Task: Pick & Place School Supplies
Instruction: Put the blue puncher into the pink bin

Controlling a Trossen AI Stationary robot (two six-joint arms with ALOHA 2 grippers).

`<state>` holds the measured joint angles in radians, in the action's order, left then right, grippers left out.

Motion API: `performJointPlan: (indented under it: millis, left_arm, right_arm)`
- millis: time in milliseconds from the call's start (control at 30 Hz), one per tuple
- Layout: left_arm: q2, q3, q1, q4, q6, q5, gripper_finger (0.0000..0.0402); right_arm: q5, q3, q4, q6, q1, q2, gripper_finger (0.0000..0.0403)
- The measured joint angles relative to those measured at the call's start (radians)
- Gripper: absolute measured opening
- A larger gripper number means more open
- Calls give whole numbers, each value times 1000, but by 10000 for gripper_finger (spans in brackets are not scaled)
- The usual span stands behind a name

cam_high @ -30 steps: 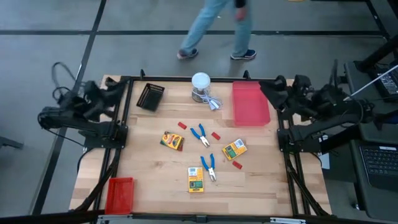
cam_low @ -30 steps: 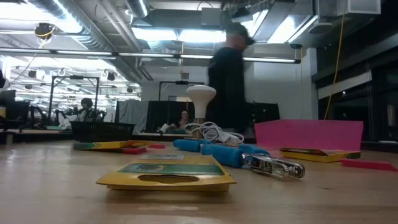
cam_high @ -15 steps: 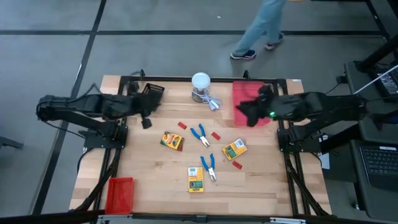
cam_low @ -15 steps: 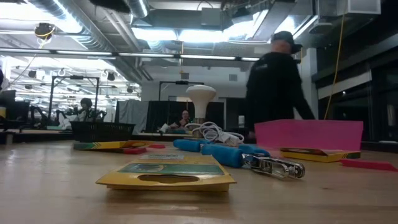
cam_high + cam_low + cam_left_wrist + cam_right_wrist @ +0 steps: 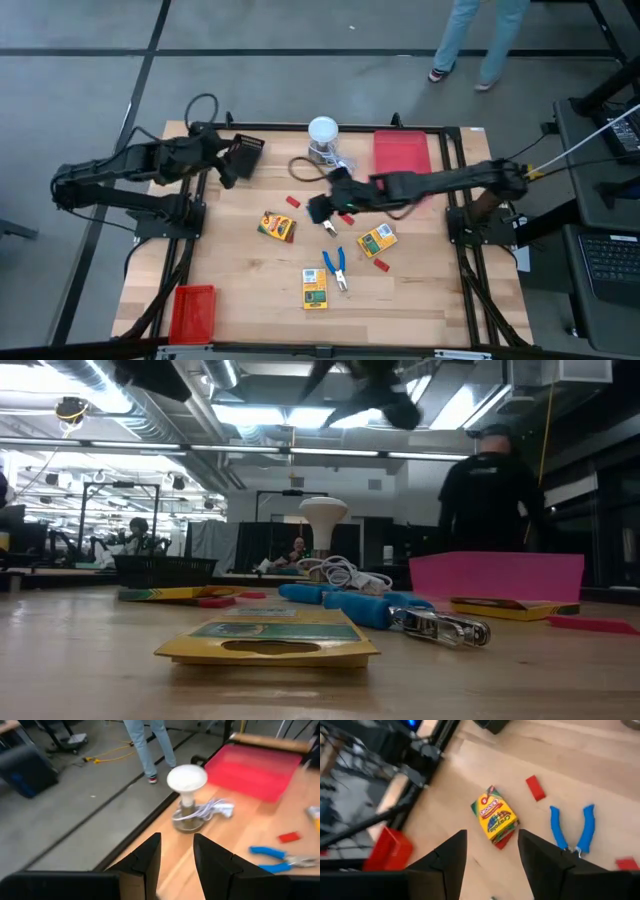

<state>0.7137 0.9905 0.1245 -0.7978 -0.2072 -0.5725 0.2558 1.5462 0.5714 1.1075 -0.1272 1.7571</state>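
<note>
right hand [image 5: 318, 209] open, empty, at frame centre above pliers [image 5: 322, 218]; left hand [image 5: 226, 171] narrowly open, upper left.

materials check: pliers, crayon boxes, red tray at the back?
Pliers: bare shiny metal jaws, glossy blue handles, likely plastic or rubber grips.
Crayon boxes: thin printed cardboard by the look; flat faces, sharp folds, slight sheen.
Red tray: probably moulded plastic; uniform colour, smooth matte walls.
Table: light wood, visible grain.
</note>
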Motion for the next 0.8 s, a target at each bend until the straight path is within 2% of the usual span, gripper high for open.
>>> performJointPlan:
  millis: [133,233,333,467,667,800]
  left_arm:
    - [-41,0,18,0,-68,49,113]
    - [-70,0,21,0,-107,63,125]
    - [-91,0,21,0,-120,69,145]
    - [-113,0,21,0,-121,70,173]
    - [-124,0,21,0,-147,79,202]
    - [-124,0,21,0,-148,107,208]
  right_arm:
    - [35,139,128,-116,33,100,166]
    - [62,191,237,-202,60,156,161]
    - [3,194,311,-268,92,205,160]
    - [-97,194,360,-278,125,272,160]
    - [-117,194,373,-274,149,357,163]
    - [-141,194,417,-247,153,388,189]
